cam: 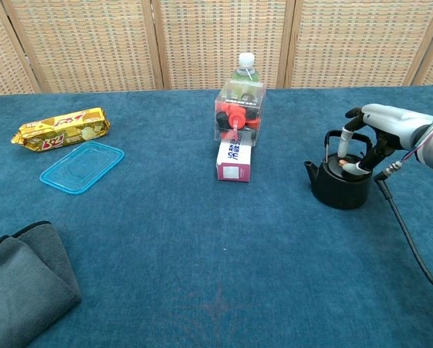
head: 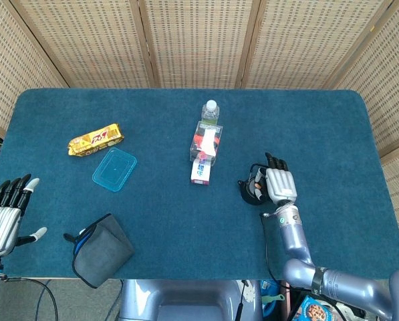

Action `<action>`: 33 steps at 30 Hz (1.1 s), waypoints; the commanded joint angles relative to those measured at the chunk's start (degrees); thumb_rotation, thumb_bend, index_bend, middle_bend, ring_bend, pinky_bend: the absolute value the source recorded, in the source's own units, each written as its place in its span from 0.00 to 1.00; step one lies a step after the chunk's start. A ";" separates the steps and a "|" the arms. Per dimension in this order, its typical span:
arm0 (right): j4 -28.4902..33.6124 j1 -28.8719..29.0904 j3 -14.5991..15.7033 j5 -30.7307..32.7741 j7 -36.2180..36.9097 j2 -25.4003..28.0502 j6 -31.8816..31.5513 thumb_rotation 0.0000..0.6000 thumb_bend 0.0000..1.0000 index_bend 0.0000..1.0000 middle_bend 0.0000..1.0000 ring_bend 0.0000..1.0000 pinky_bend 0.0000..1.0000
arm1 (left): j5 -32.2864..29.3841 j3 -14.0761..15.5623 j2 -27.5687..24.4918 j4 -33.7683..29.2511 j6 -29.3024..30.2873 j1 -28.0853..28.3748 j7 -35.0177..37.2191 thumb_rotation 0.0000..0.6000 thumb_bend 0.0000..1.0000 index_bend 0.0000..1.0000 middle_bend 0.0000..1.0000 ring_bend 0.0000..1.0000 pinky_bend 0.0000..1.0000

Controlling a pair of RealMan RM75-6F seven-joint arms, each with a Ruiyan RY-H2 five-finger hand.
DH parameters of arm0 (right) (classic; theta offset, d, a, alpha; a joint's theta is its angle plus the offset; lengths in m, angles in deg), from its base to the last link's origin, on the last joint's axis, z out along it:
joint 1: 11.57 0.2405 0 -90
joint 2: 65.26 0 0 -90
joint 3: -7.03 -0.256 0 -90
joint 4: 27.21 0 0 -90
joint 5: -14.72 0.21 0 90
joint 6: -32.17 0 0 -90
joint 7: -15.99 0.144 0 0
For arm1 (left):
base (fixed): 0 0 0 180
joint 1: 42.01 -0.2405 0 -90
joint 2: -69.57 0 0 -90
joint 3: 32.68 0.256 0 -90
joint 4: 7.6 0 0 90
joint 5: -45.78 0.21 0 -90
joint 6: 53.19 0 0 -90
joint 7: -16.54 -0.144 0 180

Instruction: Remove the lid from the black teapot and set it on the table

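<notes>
The black teapot (cam: 339, 185) stands on the blue table right of centre, its lid (cam: 344, 166) with an orange knob still seated. From the right, my right hand (cam: 378, 129) hangs over the pot with its fingertips (cam: 357, 169) down at the knob, one beside it and one just above; they remain apart. In the head view the right hand (head: 279, 183) covers the right part of the teapot (head: 249, 190). My left hand (head: 3, 219) lies off the near left table corner, fingers spread and holding nothing.
A clear box (cam: 236, 116) with a water bottle (cam: 245, 64) behind it and a small carton (cam: 233, 161) in front stand mid-table. A gold snack pack (cam: 60, 128), a blue plastic tray (cam: 82, 166) and a grey cloth (cam: 24, 288) lie left. A cable (cam: 408, 232) trails from the right wrist.
</notes>
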 commanded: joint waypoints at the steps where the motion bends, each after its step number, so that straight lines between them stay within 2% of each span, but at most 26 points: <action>1: -0.30 0.07 0.16 0.00 -0.14 -0.08 0.05 1.00 0.50 0.51 0.00 0.00 0.00 | 0.00 0.01 0.01 -0.01 0.01 0.00 0.02 1.00 0.06 0.00 0.00 0.00 0.00; 13: -0.62 0.36 0.30 2.29 -1.39 0.25 0.58 1.00 0.51 0.51 0.00 0.00 0.00 | -0.18 0.02 0.00 0.09 -0.14 0.08 0.18 1.00 0.06 0.00 0.00 0.00 0.00; 23: -1.17 0.43 0.53 2.67 -1.32 0.39 0.80 1.00 0.54 0.62 0.00 0.00 0.00 | -0.21 0.09 0.13 0.04 -0.20 0.13 -0.14 1.00 0.06 0.00 0.00 0.00 0.00; 33: 1.06 -0.35 0.65 0.15 -0.10 2.19 -0.50 1.00 0.55 0.63 0.00 0.00 0.00 | -0.13 0.18 0.14 0.02 -0.22 0.15 -0.12 1.00 0.06 0.00 0.00 0.00 0.00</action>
